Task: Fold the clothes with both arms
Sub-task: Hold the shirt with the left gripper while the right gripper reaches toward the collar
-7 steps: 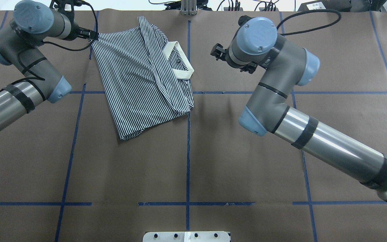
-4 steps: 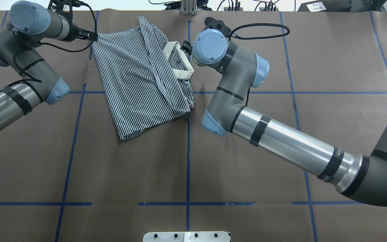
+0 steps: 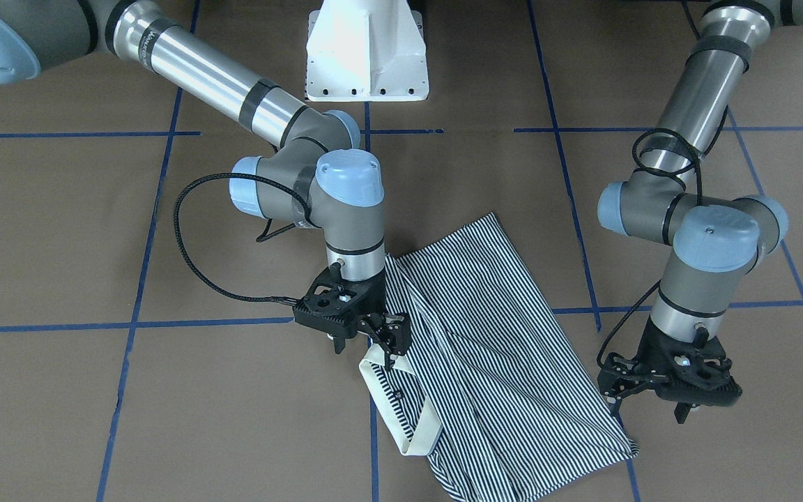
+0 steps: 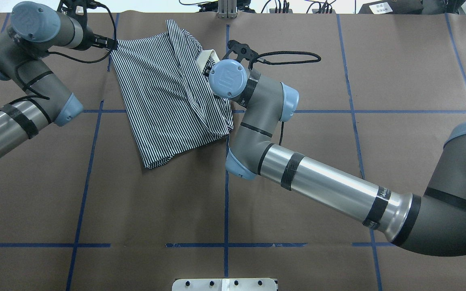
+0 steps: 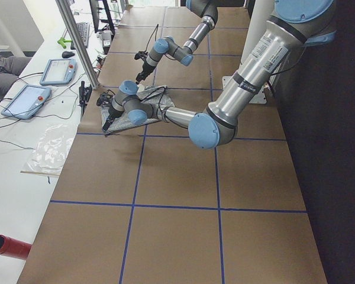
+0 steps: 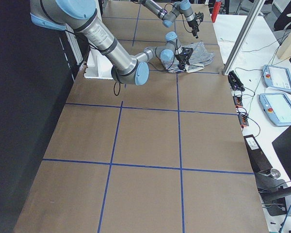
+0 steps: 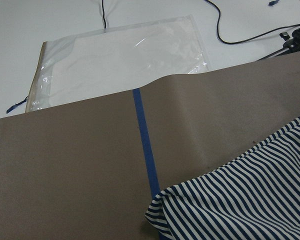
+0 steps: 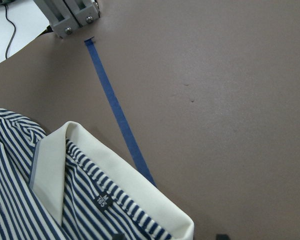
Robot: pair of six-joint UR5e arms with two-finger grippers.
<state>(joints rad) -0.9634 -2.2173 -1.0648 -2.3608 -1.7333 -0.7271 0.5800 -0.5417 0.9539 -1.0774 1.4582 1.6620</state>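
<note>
**My right pincer has arrived at the collar**

A second ago my right arm hung well out to the side of the garment. Now it has swung in, and my right gripper sits directly over the plain white collar of the short-sleeved polo shirt with thin navy-and-white stripes. From my right wrist I see two dark fingertips parted at the bottom edge with the collar's fold between them. I read that pincer as released and straddling the cloth, not yet pinching it.

My left gripper has barely shifted. It stays at the shirt's far corner on my left, just beside the fabric edge. I can tell from these views that it is released.

The shirt lies partly folded on the brown paper-covered table with blue tape lines, towards the far side, with one side already turned over the body.

With both pincers stationed at the far edge, I judge the next fold is about to begin. It needs a clean pinch on the collar first.
</note>
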